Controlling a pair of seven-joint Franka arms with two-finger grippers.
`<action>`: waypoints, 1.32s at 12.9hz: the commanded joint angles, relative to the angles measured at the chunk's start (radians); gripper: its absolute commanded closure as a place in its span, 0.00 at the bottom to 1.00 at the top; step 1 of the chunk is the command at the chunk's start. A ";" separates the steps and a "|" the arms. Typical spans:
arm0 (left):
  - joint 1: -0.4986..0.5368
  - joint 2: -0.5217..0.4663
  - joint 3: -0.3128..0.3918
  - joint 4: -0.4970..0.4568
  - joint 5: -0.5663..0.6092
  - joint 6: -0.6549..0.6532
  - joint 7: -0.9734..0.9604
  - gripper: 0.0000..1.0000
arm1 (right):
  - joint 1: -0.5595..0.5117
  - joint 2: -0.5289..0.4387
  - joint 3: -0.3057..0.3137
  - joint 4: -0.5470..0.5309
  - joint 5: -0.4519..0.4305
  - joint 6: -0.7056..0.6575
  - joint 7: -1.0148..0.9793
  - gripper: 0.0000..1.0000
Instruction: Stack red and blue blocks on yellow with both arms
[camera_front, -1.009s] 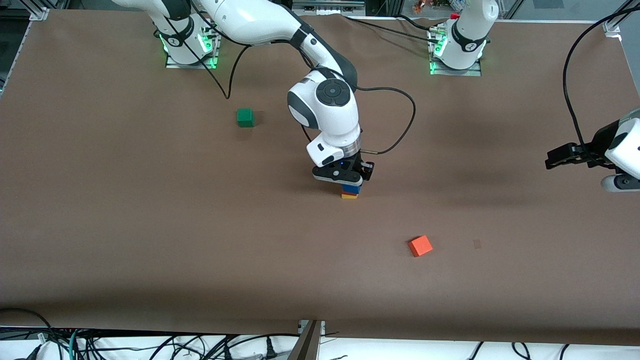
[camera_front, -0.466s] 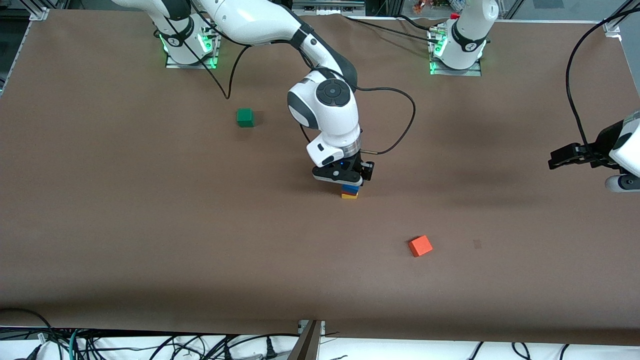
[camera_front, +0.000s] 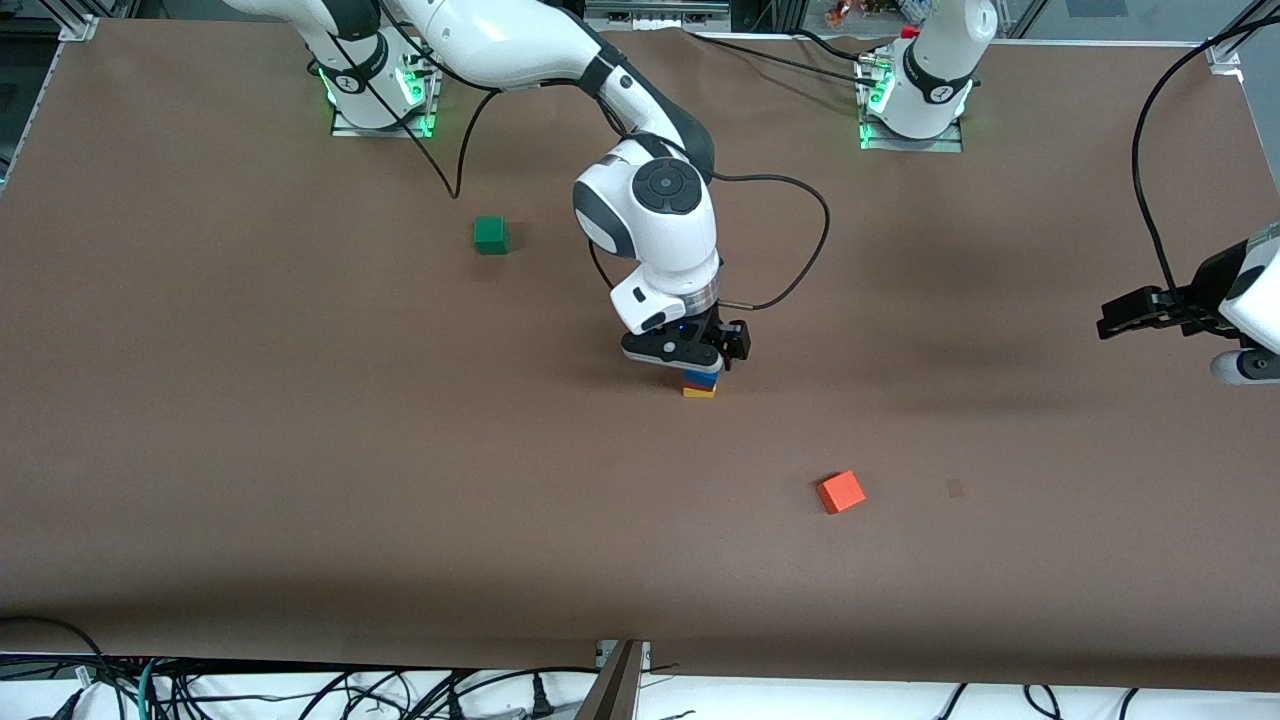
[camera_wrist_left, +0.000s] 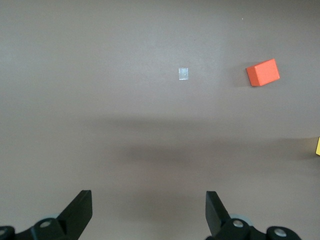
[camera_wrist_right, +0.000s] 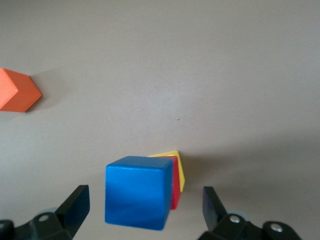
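A stack stands mid-table: the blue block (camera_front: 702, 378) on the red block (camera_front: 697, 386) on the yellow cube (camera_front: 699, 393). My right gripper (camera_front: 690, 362) hangs just over the stack, open, its fingers clear of the blue block. In the right wrist view the blue block (camera_wrist_right: 137, 192) sits between the spread fingers, with the red block (camera_wrist_right: 175, 182) and yellow cube (camera_wrist_right: 179, 167) showing under it. My left gripper (camera_front: 1115, 322) is open and empty, up over the left arm's end of the table. In the left wrist view a sliver of the yellow cube (camera_wrist_left: 318, 146) shows at the edge.
An orange-red cube (camera_front: 841, 492) lies nearer the front camera than the stack, toward the left arm's end; it also shows in the left wrist view (camera_wrist_left: 263, 73) and right wrist view (camera_wrist_right: 17, 90). A green cube (camera_front: 490, 235) lies toward the right arm's base. A cable (camera_front: 800, 260) loops beside the right arm.
My right gripper has lifted slightly off the stack, leaving the blue block on top. My left gripper drew back a little toward its end of the table.
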 joint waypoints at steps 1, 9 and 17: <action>0.006 0.006 0.002 0.014 -0.024 0.003 0.024 0.00 | -0.053 -0.085 0.007 0.010 -0.001 -0.124 -0.017 0.00; 0.006 0.006 0.002 0.014 -0.024 0.003 0.024 0.00 | -0.335 -0.474 0.000 -0.227 0.130 -0.457 -0.342 0.00; 0.005 0.006 0.002 0.014 -0.025 0.003 0.023 0.00 | -0.426 -0.924 -0.077 -0.698 0.108 -0.516 -0.603 0.00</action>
